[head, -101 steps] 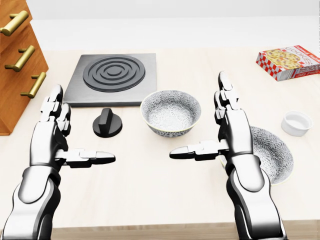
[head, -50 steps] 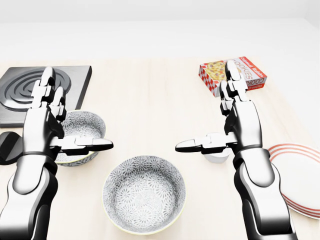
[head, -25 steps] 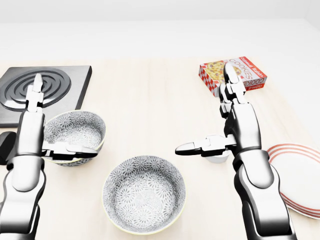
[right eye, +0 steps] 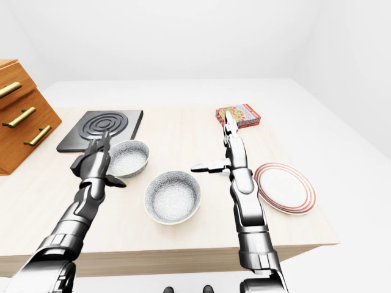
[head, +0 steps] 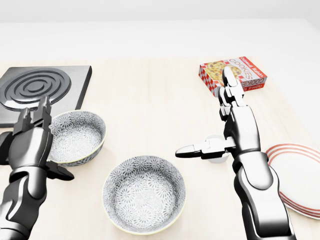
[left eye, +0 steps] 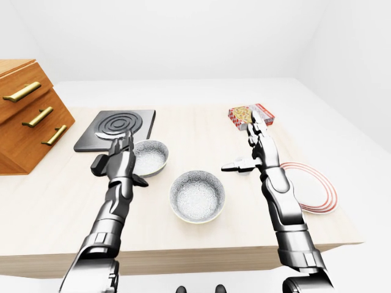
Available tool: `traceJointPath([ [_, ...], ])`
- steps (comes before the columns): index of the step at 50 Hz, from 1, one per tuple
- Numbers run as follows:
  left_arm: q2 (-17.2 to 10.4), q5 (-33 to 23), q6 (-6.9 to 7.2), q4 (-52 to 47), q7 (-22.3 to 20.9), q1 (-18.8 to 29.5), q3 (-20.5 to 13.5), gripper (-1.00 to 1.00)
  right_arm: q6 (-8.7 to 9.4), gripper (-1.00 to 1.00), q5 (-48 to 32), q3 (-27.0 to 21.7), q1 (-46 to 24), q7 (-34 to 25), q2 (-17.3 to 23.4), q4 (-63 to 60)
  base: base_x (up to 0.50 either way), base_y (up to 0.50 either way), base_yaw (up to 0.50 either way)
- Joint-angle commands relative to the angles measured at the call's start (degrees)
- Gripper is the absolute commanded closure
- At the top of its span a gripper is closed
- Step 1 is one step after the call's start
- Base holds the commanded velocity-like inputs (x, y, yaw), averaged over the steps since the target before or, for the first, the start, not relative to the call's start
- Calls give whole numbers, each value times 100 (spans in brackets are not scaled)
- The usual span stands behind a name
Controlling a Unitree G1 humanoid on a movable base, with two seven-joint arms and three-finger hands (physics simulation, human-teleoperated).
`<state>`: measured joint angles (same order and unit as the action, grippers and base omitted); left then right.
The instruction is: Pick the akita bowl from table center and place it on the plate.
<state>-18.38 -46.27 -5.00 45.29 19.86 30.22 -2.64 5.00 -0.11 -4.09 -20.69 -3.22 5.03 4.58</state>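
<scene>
- Counter (left eye: 183,131): pale wood surface carrying every item; all objects rest flat on it.
- Wooden drawer cabinet (left eye: 24,122): stands at the left edge of the left-eye view, clear of the work.
- Burner plate (head: 40,90): dark square with raised rings, upper left of the head view, untouched.
- Plate (right eye: 284,188): red-rimmed, at the right of the right-eye view, nothing on it. The destination is unoccupied.
- Akita bowl (head: 144,192): patterned bowl near the counter's middle, at the left of the head view beside the left hand, upright, between the two arms and held by neither. Which of the two matching bowls is the target is a judgement from position only.
- Second bowl (head: 77,136): same pattern, at the bottom centre of the head view.
- Cookie box (head: 232,75): upper right, lying flat, partly behind the right fingertips.
- Left hand (head: 31,145): back of the hand toward the camera, fingers extended and open, next to the akita bowl's rim; contact cannot be confirmed. Holds nothing.
- Right hand (head: 227,135): fingers straight up, thumb (head: 192,149) pointing toward view-left, fully open, empty, above a small white cup (head: 217,156) that is mostly hidden behind it.
- Knob (left eye: 98,165): dark item partly behind the left hand.
- Progress: none visible. Judged outstanding: grasp, lift, carry to the plate, release.
</scene>
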Motion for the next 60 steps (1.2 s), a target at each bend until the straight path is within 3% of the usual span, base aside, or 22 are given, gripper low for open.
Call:
traceJointPath([
  [1,-33,-908,0,1983,787,804,410,-100,0,-100,-27,5,70,-25,-3,25,0,0,0],
  [7,36,-1123,0,2525,983,1099,555,-100,0,-100,-52,17,63,-35,-13,62,0,0,0],
  [22,53,-1364,0,3066,669,1760,561,-100,0,-100,-91,12,21,-54,2,171,0,0,0],
  [37,361,-1246,0,3135,537,1532,551,-100,0,-100,-116,2,-10,-55,19,213,0,0,0],
  [49,442,-1232,0,3207,450,1529,529,-100,0,-100,-122,-19,-1,-73,41,137,0,0,0],
  [50,444,-1225,0,3223,417,1497,520,-56,0,-100,-123,-17,-13,-69,38,137,0,0,0],
  [52,433,-1221,0,3231,467,1464,507,100,0,-100,-127,-11,-27,-62,34,144,0,0,0],
  [60,350,-1112,0,3217,488,1451,439,100,0,-100,-138,6,-25,-62,20,146,0,0,0],
])
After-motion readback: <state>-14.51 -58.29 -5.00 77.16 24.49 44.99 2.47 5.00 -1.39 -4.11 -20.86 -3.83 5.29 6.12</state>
